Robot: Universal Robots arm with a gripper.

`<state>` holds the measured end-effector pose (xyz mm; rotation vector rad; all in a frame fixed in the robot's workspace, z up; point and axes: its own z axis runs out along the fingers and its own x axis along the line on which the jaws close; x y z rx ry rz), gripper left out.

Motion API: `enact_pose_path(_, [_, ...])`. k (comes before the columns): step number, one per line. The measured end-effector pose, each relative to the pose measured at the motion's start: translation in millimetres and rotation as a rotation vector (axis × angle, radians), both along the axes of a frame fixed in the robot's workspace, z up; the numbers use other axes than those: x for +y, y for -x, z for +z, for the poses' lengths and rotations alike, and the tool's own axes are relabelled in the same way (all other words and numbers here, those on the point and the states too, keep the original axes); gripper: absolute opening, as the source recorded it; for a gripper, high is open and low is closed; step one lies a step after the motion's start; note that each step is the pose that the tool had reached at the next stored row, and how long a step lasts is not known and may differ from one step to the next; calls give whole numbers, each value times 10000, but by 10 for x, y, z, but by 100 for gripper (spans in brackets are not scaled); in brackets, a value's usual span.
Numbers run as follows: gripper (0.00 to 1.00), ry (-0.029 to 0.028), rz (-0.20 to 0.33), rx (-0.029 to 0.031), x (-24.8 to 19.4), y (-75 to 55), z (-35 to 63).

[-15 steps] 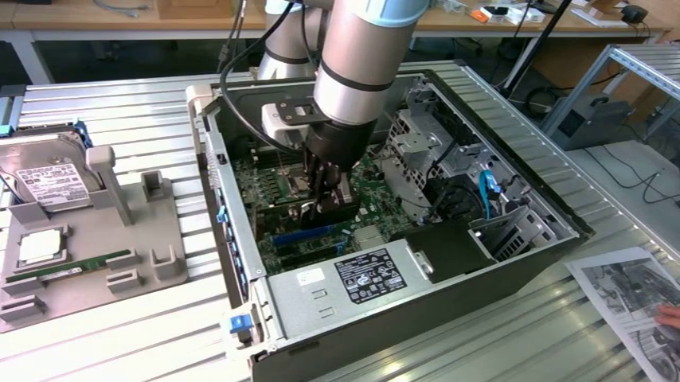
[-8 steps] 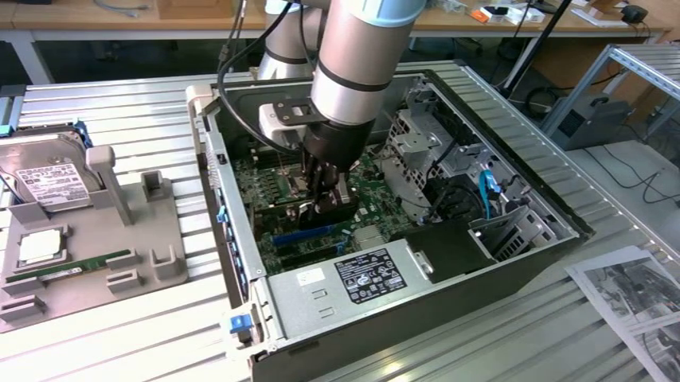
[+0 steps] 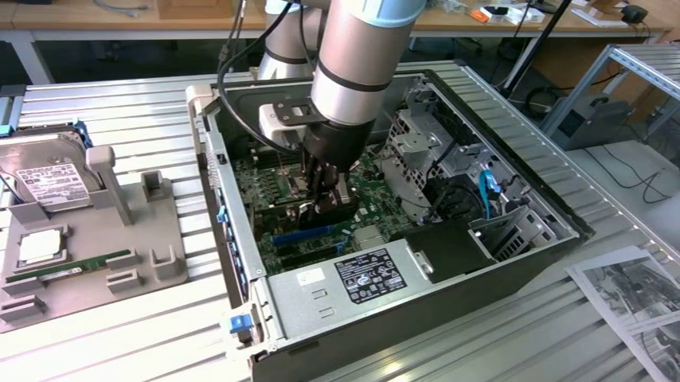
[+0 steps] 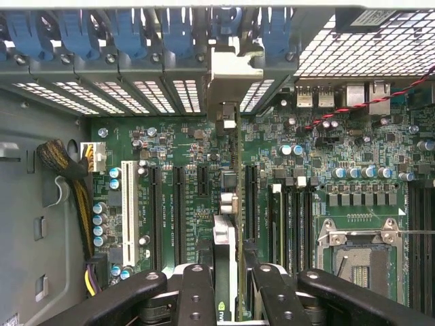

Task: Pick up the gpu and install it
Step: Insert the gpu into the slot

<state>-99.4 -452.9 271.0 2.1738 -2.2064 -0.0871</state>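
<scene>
My gripper [image 3: 325,205] reaches down into the open computer case [image 3: 552,215], just above the green motherboard [image 3: 271,179]. It is shut on the gpu [image 4: 227,234], a thin dark card seen edge-on between my two black fingers [image 4: 197,295]. The card runs along the line of an expansion slot, between two black slots [image 4: 179,210]. Its silver bracket [image 4: 234,68] sits at the rear slot openings beside the blue clips [image 4: 177,30]. In the exterior view the gpu [image 3: 331,215] is a dark piece under the fingers, over a blue slot [image 3: 306,236]. I cannot tell whether it is pressed into the slot.
A grey fixture [image 3: 159,239] at the exterior view's left holds a silver hard drive [image 3: 48,179], a green memory stick [image 3: 75,267] and a chip [image 3: 37,247]. Inside the case are a drive cage [image 3: 425,143], the labelled power supply [image 3: 367,274], a cable bundle [image 4: 68,176] and the processor socket [image 4: 360,261].
</scene>
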Motion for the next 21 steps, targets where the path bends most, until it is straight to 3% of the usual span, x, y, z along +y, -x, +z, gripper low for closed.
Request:
enact_pose_path(17, [27,-8,0,0,0,100,0])
enact_pose_path(21, [27,-39,0,0,0,100,-6])
